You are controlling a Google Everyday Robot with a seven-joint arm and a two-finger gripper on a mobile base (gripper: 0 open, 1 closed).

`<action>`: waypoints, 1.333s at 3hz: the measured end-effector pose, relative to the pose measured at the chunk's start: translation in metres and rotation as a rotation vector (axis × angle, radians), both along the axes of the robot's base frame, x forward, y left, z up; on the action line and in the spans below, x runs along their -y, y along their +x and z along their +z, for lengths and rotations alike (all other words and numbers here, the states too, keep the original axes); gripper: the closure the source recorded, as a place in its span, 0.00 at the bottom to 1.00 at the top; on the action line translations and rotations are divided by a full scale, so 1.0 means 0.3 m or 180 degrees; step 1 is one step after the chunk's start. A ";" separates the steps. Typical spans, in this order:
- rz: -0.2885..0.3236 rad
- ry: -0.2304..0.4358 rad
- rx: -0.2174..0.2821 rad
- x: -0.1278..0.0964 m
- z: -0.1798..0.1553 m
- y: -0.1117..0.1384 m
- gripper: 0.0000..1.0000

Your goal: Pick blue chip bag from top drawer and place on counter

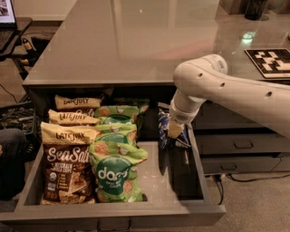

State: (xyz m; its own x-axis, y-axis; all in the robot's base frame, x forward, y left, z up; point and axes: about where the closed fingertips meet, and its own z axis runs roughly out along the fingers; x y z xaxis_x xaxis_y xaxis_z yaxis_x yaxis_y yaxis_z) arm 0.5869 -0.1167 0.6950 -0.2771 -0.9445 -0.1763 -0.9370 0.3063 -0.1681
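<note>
The top drawer (113, 215) stands pulled out below the counter (136, 41). The blue chip bag (163, 125) is upright at the drawer's right side, close to the right wall. My gripper (175, 135) reaches down into the drawer from the white arm (204, 81) and is shut on the blue chip bag, holding it a little above the drawer floor. The gripper hides part of the bag.
Green "dang" bags (115, 174) fill the drawer's middle and brown-and-cream "Late July" bags (68, 167) its left. Narrower drawers with bar handles (242, 145) are at the right. A black-and-white tag board (272, 61) lies on the counter's right. A laptop (7, 13) is at far left.
</note>
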 end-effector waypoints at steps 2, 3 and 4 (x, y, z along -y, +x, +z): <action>-0.0103 0.0066 0.0029 0.026 0.097 -0.016 1.00; -0.0148 -0.0047 0.0050 0.032 0.219 -0.069 1.00; -0.0259 -0.0233 0.0103 0.035 0.388 -0.129 1.00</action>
State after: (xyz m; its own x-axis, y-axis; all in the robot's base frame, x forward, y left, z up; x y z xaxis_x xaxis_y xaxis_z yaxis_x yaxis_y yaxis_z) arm 0.5483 -0.1273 0.8114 -0.3486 -0.9298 -0.1177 -0.9033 0.3668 -0.2225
